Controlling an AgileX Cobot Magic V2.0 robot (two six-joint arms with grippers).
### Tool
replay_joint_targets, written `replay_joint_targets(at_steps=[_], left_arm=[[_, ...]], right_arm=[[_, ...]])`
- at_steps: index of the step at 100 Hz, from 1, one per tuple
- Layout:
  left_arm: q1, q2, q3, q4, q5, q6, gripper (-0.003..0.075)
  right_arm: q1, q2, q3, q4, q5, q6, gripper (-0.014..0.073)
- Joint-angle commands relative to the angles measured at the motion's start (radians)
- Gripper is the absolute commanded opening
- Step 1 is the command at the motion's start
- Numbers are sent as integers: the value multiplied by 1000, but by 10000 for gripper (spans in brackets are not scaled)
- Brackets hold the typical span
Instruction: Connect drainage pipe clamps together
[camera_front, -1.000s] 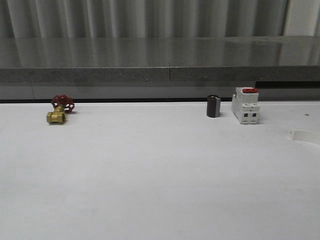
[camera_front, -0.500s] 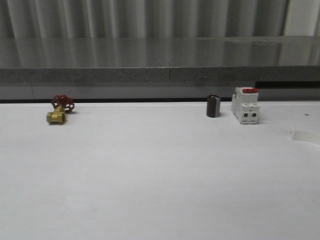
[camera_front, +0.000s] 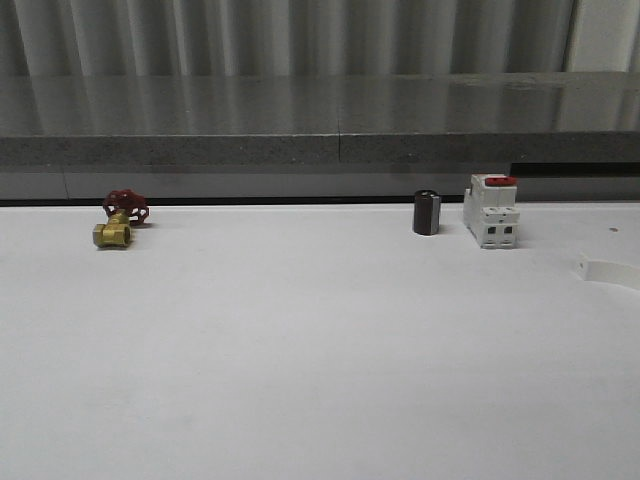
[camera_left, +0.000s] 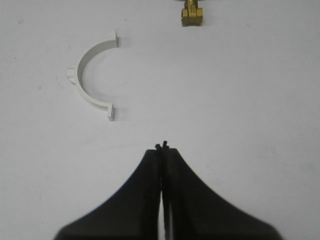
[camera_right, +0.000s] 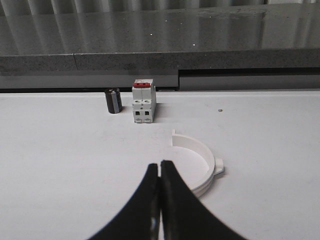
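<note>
Two pairs of smooth black tapered fingers are pressed together with nothing between them: the left gripper (camera_left: 162, 146) and the right gripper (camera_right: 160, 163) are both clenched empty over the matte white table (camera_front: 300, 360). Near the left gripper's tips, off to one side and not touching, lies one thin white plastic half-ring clamp (camera_left: 89, 81), a semicircular band with flat end tabs and a small outer nub. Just beside the right gripper's tips lies the other half-ring clamp (camera_right: 198, 167), its near end partly hidden by a finger. Farther out sit a brass valve (camera_front: 112, 234) with a red handwheel, a dark cylinder (camera_front: 427, 212), and a blocky white switch (camera_front: 491, 211) with a red top. Since a second ago, the white piece at the table's right edge (camera_front: 606, 270) has barely shifted.
</note>
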Motion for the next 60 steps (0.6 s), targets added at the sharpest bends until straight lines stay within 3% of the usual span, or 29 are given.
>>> replay_joint_targets(at_steps=[1,10,21,41,60], left_arm=[[4,25,-37,-4,-45,-1,128],[4,49,-35,-4,-44,-1,333],[4,71,-35,-9,-44,-1,477],[10,174,-52,-9,-62,-1,484],[97,390,-162,1,-53,29,484]], right_arm=[[-5,-19,-15,-3,-84,-7,-118],[-5,-19,-15,-3,-84,-7,-118],[-5,-19,-15,-3,-84,-7,-118],[-5,-19,-15,-3,-84,-7,-118],[-5,-19,-15,-3,-84,-7,-118]])
